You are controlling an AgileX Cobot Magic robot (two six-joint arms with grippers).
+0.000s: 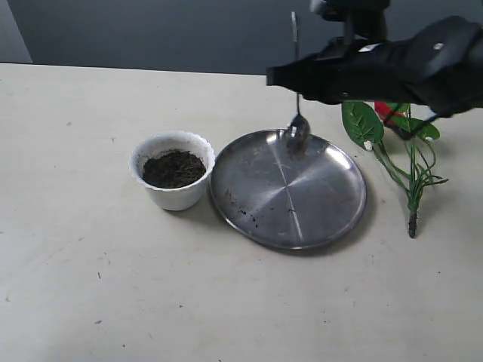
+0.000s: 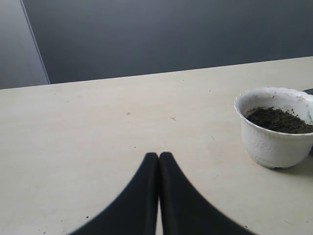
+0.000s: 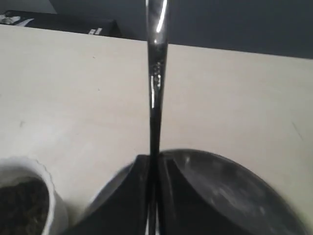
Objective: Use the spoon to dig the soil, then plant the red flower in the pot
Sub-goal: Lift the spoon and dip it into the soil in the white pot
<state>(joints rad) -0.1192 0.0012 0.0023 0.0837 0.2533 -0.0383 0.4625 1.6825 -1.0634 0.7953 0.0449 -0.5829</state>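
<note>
3 views. Exterior view: raised, looking obliquely down across the table toward a dark back wall; it takes in the pot, the steel plate and the red flower. Left wrist view: low and near the tabletop, facing along it past the left gripper to the pot. Right wrist view: close above the plate, sighting along the upright spoon. All 3 views share the pot.
</note>
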